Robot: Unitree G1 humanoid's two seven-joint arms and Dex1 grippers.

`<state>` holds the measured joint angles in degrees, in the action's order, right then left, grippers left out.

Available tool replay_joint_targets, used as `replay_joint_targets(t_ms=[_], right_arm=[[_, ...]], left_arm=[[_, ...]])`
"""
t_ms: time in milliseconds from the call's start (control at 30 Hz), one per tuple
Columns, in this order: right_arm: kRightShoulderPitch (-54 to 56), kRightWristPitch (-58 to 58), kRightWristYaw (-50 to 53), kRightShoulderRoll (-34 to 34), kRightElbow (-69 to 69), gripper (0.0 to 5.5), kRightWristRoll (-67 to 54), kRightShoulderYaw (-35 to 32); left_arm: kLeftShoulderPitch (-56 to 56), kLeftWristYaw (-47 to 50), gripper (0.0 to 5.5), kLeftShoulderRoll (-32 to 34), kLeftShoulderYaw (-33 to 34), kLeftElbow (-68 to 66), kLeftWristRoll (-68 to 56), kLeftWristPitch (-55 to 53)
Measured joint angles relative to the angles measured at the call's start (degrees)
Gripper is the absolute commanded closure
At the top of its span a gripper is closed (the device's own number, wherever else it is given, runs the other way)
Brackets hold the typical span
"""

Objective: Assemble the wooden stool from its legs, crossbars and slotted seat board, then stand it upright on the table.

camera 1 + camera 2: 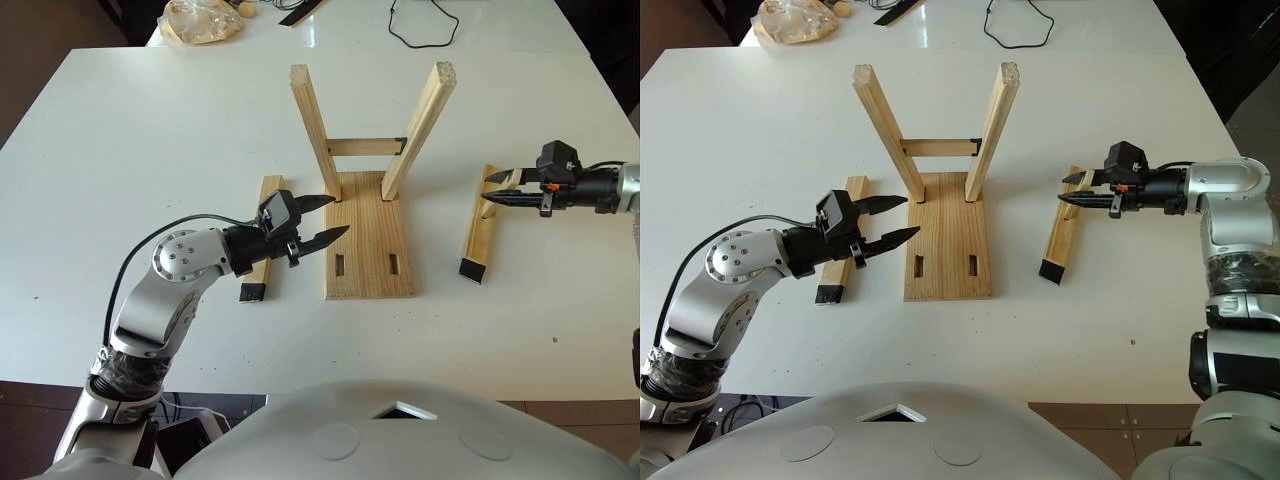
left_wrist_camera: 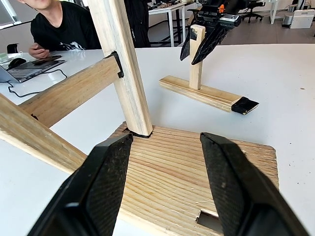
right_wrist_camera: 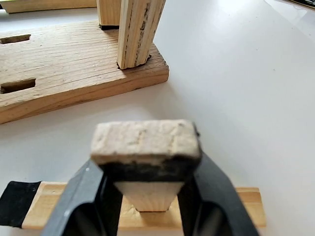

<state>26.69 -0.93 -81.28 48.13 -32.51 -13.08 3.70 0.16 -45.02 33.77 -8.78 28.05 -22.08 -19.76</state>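
Two legs are seated in the far slots of the seat board (image 1: 368,240): a left upright leg (image 1: 315,130) and a right upright leg (image 1: 420,130). The board is laid flat mid-way across the white table (image 1: 150,150). The legs are splayed apart toward their tops and joined by a crossbar (image 1: 365,147) about midway up. Two empty slots (image 1: 340,265) are seen at the board's near end.

A left loose leg (image 1: 268,195) is laid flat just beside the board's left edge, with its black-capped end toward the robot and its middle covered by the arm. The left gripper (image 1: 340,214) is held over the board's left edge. Its fingers (image 2: 106,182) are spread wide with nothing between them and are pointed at the base of the left upright leg.

A right loose leg (image 1: 480,235) is laid flat well to the right of the board, black cap (image 1: 472,270) at the near end. A short crossbar (image 3: 146,142) is stood up from its middle. The right gripper (image 1: 1061,192) is clamped on this short crossbar, a finger pressed to each side near its top.

A crumpled bag (image 1: 203,20) and a black cable (image 1: 425,35) are seen at the far edge.
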Motion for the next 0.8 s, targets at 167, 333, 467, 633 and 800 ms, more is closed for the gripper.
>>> replay_joint_targets(t_ms=[167, 333, 467, 633, 800], right_arm=[[2.88, 1.35, -1.14, -1.51, -6.41, 4.2, -0.18, 0.58], [2.91, 2.93, -1.7, -1.3, -9.42, 4.2, -1.54, 0.14], [2.39, 3.02, -1.73, -1.23, -10.45, 4.2, -2.63, -0.69], [2.35, 3.3, -1.65, -1.37, -10.62, 4.2, -2.67, -0.74], [2.42, 4.15, -1.28, -1.83, -11.69, 4.2, -2.73, -0.79]], left_arm=[[-0.66, -0.06, 2.95, -0.22, -0.27, -0.77, 0.7, -0.12], [-0.73, -0.46, 2.95, -0.19, -0.29, -1.0, 0.86, -0.16], [-0.72, -0.5, 2.95, -0.16, -0.28, -1.0, 1.07, -0.17], [-0.72, -0.51, 2.95, -0.16, -0.28, -1.0, 1.22, -0.17], [-0.74, -0.92, 2.95, -0.16, -0.28, -1.2, 1.25, -0.17]])
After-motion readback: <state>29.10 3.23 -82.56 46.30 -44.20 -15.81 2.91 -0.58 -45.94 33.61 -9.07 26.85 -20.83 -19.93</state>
